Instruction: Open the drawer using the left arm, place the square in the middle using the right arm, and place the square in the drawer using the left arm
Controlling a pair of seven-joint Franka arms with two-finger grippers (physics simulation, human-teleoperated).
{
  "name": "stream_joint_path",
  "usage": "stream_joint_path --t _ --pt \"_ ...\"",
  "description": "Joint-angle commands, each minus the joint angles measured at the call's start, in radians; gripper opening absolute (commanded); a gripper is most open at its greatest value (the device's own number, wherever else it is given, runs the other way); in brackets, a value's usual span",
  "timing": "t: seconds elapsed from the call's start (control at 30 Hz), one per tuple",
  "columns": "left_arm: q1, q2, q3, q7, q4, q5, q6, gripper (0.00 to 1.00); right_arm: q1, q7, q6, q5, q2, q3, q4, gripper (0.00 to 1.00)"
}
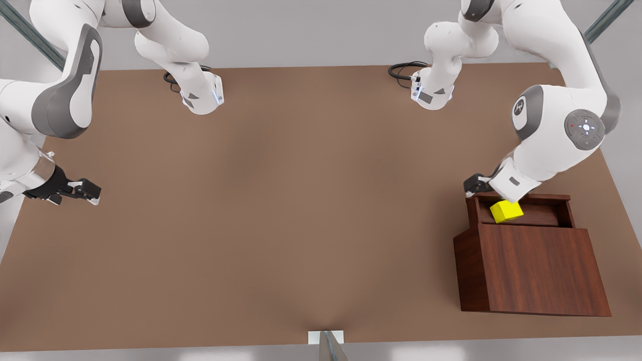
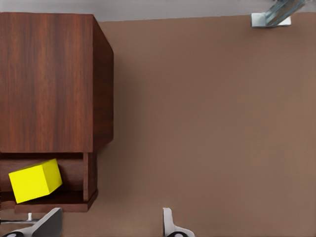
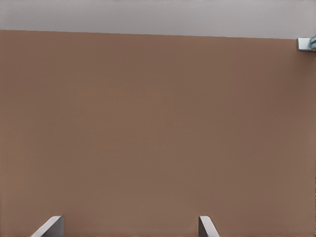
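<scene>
The left gripper (image 2: 111, 224) hangs with its jaws spread wide and nothing between them, just over the pulled-out drawer (image 1: 544, 213) at about four o'clock in the front view; the square (image 1: 506, 211) lies tilted inside that drawer, touching neither finger. The drawer juts from the dark wood-grain box (image 1: 536, 271), which sits near the table's edge on the front view's right. The right gripper (image 1: 83, 193) waits at about nine o'clock in the front view, jaws parted and empty above the bare brown tabletop (image 1: 281, 200), well apart from the box.
</scene>
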State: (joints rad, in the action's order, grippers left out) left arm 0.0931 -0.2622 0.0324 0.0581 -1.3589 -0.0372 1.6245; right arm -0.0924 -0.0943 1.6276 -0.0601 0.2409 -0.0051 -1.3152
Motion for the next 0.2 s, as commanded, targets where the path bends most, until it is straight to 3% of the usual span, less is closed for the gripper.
stream_joint_path --t 0.0,0.07,0.17 --pt "-0.018 0.003 0.020 0.000 -0.008 0.082 0.000 1.00 0.000 -0.001 0.000 0.000 0.000 0.000 0.001 1.00" --pt "-0.027 0.043 0.026 -0.001 -0.104 0.114 0.101 1.00 0.000 0.001 0.000 -0.001 0.000 0.000 0.001 1.00" --pt "-0.027 0.046 0.026 0.000 -0.118 0.115 0.109 1.00 0.000 -0.001 0.000 -0.001 0.000 0.000 0.001 1.00"
